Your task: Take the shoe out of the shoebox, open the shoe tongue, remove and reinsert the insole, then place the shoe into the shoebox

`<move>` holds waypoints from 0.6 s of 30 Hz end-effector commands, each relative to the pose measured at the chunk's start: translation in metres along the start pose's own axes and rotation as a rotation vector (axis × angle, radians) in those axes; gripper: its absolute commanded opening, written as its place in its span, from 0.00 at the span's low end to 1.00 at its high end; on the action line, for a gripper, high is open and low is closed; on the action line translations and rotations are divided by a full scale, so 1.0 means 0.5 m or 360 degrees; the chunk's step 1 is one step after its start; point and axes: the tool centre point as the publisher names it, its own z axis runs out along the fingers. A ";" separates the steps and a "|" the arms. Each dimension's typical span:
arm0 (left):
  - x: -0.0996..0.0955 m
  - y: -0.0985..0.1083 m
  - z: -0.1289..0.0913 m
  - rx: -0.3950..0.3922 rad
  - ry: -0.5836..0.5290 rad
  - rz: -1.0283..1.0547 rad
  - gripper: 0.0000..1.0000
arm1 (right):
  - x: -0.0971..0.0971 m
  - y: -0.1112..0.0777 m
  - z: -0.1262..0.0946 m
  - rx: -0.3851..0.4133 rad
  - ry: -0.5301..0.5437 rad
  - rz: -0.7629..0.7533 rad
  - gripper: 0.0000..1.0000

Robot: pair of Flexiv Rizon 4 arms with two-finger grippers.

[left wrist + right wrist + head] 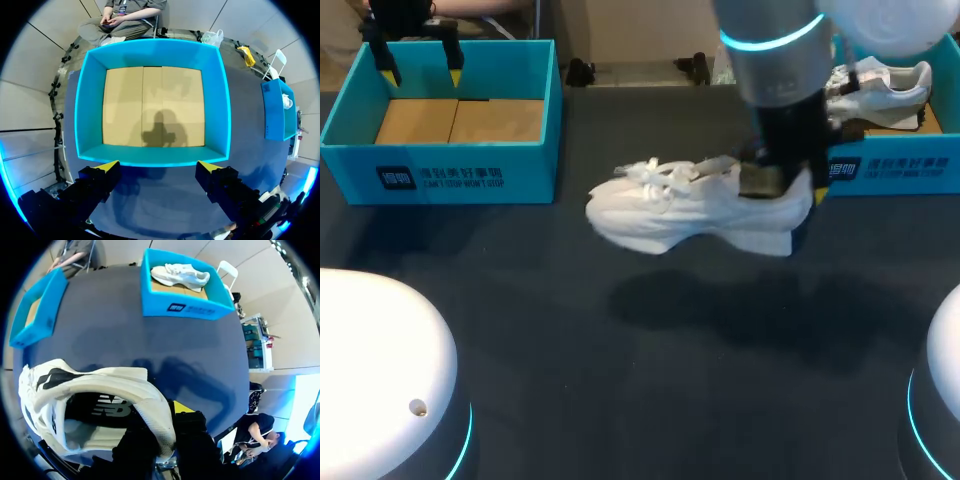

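Dark and matte, the table [620, 400] bears two bright blue shoeboxes, one toward each far corner. The left shoebox [450, 175] shows only its tan cardboard floor. The right shoebox [900, 170] holds the second shoe [880, 85], white, sitting upright.

There are two white shoes. The first shoe [690, 215] hangs above the middle of the table, toe toward the left shoebox, with its shadow lying apart from it on the surface below. The right gripper [162, 432] pinches its heel collar, one finger inside the opening and the yellow-tipped one outside. The dark insole shows inside the shoe in the right wrist view.

The left gripper [421, 73] hovers over the left shoebox [150, 155]. Its fingers are spread wide and nothing is between them, and the yellow tips sit above the box's near wall in the left wrist view.
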 end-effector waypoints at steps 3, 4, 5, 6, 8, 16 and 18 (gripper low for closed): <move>0.000 0.000 -0.001 -0.0001 -0.0001 0.0000 1.00 | 0.033 -0.050 0.002 -0.0023 -0.0051 -0.0027 0.00; 0.000 0.000 -0.001 -0.0001 -0.0001 0.0000 1.00 | 0.035 -0.056 0.004 -0.0023 -0.0049 -0.0027 0.00; 0.000 0.000 -0.001 -0.0001 -0.0001 0.0000 1.00 | 0.036 -0.062 0.006 -0.0022 -0.0032 -0.0027 0.00; 0.000 0.000 -0.001 -0.0001 -0.0001 0.0000 1.00 | 0.037 -0.067 0.008 -0.0017 -0.0031 -0.0022 0.00; 0.000 0.000 -0.001 -0.0001 -0.0001 0.0000 1.00 | 0.037 -0.070 0.009 -0.0015 -0.0033 -0.0019 0.00; 0.000 0.000 -0.001 -0.0001 -0.0001 0.0000 1.00 | 0.037 -0.070 0.009 -0.0015 -0.0033 -0.0019 0.00; 0.000 0.000 -0.001 -0.0001 -0.0001 0.0000 1.00 | 0.037 -0.070 0.009 -0.0015 -0.0033 -0.0019 0.00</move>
